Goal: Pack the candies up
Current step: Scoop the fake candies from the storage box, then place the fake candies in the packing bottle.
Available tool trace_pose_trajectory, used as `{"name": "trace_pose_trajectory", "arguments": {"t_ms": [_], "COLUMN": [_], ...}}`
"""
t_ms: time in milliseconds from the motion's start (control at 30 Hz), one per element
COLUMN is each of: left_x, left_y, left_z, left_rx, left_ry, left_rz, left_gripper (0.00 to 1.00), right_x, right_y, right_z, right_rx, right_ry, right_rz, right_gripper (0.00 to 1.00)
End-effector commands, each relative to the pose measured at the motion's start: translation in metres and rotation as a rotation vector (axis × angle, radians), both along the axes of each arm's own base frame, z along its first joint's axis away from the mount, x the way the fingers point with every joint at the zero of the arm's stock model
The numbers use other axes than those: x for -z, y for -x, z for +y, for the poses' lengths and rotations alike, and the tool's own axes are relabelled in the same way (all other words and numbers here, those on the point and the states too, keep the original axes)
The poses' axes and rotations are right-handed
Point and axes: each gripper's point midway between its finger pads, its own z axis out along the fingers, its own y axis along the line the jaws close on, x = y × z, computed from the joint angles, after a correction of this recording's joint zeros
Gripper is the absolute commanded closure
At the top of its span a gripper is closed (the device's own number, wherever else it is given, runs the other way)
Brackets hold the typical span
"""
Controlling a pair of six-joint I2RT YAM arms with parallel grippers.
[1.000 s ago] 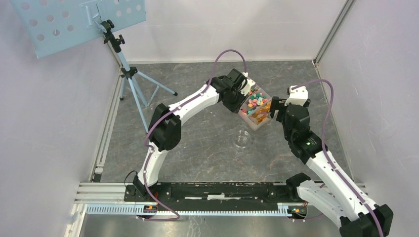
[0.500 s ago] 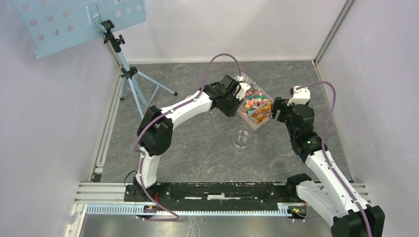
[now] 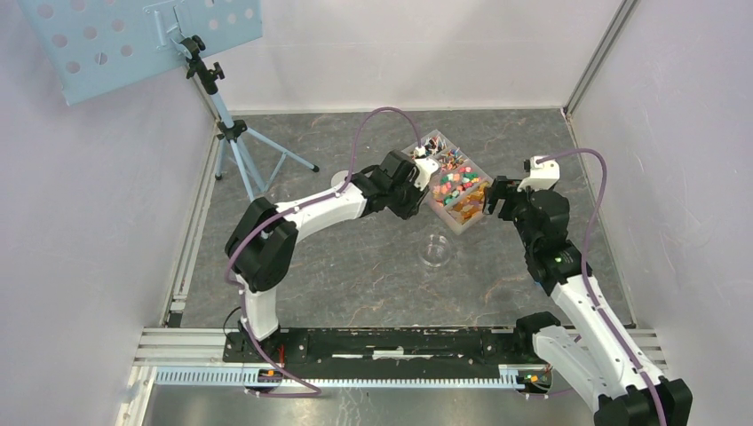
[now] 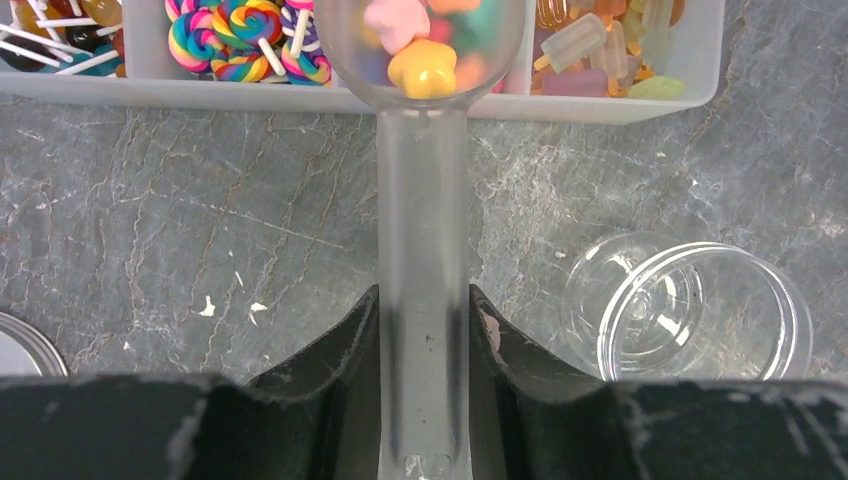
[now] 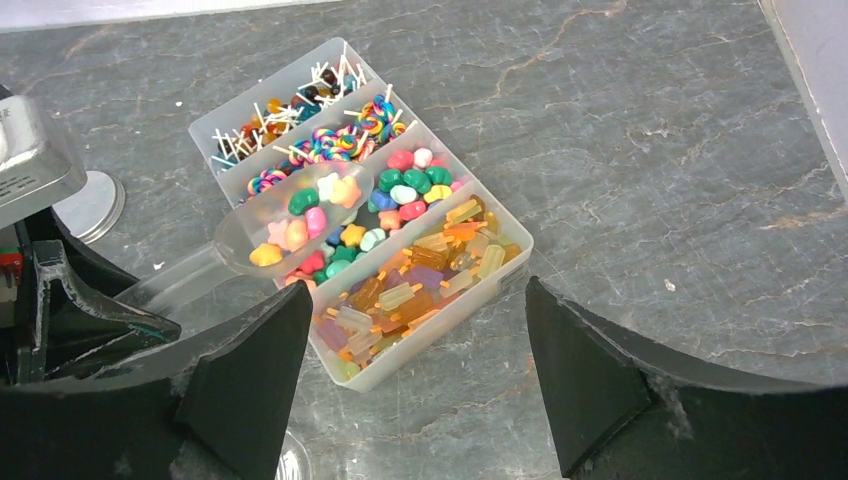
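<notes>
1. Left gripper (image 4: pixel 423 305): both fingers are closed on the flat handle of a clear plastic scoop (image 4: pixel 423 210). The grip is at the handle's end, so the bowl reaches well ahead of the fingers.
2. Scoop bowl: it is loaded with candies (image 4: pixel 425 62), pink, yellow and green. It is held roughly level, presumably so that nothing rolls out. It hangs just over the near wall of the organiser tray (image 4: pixel 200 90), apart from the sweets below.
3. Organiser tray, contents: long compartments lie side by side.
   - Stick lollipops (image 5: pixel 330 140) fill the far ones.
   - Small loose sweets (image 5: pixel 410 195) fill the middle one, which is the stock the scoop draws on.
   - Long amber and pastel pieces (image 5: pixel 420 285) fill the nearest.
4. Clear jar (image 4: pixel 700 310): it stands open on the marbled table (image 4: pixel 200 220), near the tray and just right of the scoop handle. It is judged the destination, set close to keep the carry short.
5. Right gripper (image 5: pixel 418 295): the jaws are spread wide and hold nothing. It hovers facing the tray's corner, judged to be standing by, perhaps to steady the jar or tray.
6. Grey lid disc (image 5: pixel 95 205): it lies flat on the table beside the tray's far end, kept off the jar so the mouth stays free.
7. Step in hand, as judged: carry the loaded scoop to the jar and tip it. The risk is sweets spilling past the narrow mouth.
</notes>
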Motion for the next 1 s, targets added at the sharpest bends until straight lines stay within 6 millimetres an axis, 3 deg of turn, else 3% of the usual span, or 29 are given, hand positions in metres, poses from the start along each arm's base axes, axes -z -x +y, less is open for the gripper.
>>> {"name": "trace_pose_trajectory", "arguments": {"t_ms": [0, 433, 700, 967], "left_x": [-0.036, -0.073, -0.11, -0.143], "left_y": [-0.005, 0.014, 0.045, 0.091], "left_z": [-0.005, 0.015, 0.039, 0.07], "left_rx": [0.044, 0.051, 0.068, 0.057], "left_ry": [0.083, 0.112, 0.124, 0.151], "left_rz": [-0.126, -0.169, -0.154, -0.07], "left_gripper": [0.98, 0.98, 0.98, 0.98], "right_x": [-0.012, -0.027, -0.02, -0.035], "right_y": [0.002, 0.017, 0.038, 0.059], "right_z": [0.003, 0.016, 0.034, 0.028], "right_rx": [-0.016, -0.11, -0.231, -0.252], "right_ry": [-0.029, -0.05, -0.081, -0.043], "right_rz": [-0.046, -0.058, -0.033, -0.071], "right_gripper": [0.15, 0.13, 0.02, 0.02]}}
